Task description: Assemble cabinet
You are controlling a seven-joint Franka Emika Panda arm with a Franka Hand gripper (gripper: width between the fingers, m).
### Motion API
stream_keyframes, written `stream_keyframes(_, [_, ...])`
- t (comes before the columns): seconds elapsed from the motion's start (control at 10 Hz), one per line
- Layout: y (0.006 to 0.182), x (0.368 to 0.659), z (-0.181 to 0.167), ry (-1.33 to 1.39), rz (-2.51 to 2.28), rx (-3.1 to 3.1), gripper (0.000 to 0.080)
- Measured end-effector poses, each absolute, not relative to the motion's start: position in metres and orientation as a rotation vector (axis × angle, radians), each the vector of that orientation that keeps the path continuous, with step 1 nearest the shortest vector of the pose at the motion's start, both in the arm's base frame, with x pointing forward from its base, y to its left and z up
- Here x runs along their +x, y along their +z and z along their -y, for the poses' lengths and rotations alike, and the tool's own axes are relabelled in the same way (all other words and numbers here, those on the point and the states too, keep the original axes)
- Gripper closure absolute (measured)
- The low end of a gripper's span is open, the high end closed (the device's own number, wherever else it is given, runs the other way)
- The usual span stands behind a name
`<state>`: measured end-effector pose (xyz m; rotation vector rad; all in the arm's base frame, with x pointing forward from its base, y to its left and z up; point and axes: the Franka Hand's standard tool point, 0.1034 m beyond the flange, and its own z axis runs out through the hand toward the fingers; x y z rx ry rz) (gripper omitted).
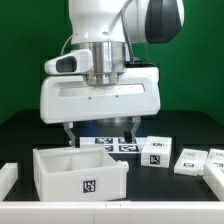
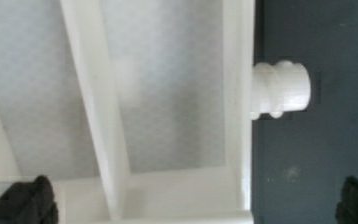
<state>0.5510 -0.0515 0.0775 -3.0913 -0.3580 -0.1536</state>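
The cabinet [image 1: 80,171] is a white open box with a tag on its front face, standing at the front of the black table on the exterior view's left. My gripper [image 1: 98,134] hangs just above its far wall, open wide and empty. In the wrist view the cabinet [image 2: 158,110] fills most of the picture, with a raised rib inside and a round white knob [image 2: 282,90] sticking out of its outer wall. My gripper [image 2: 194,202] shows only two dark fingertips [image 2: 23,200] at the frame's corners, one over the cabinet's inside and one over the table outside it.
The marker board [image 1: 116,145] lies behind the cabinet under my gripper. Small flat white tagged panels [image 1: 157,152] [image 1: 190,158] [image 1: 214,164] lie on the exterior view's right. A white piece [image 1: 5,178] sits at the left edge and a white strip [image 1: 60,212] runs along the front.
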Motion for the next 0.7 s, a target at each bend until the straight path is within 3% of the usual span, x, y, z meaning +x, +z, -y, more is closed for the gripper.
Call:
stream_keyframes(0.1, [0.078,0.551,0.054,-0.155,0.355,-3.092,0.0002])
stream_keyframes(0.4, [0.089,0.576,0.11,-0.114,0.44,-3.074,0.0002])
stream_keyframes(0.7, [0.056,0.568,0.14,-0.091,0.462,-3.099,0.0002])
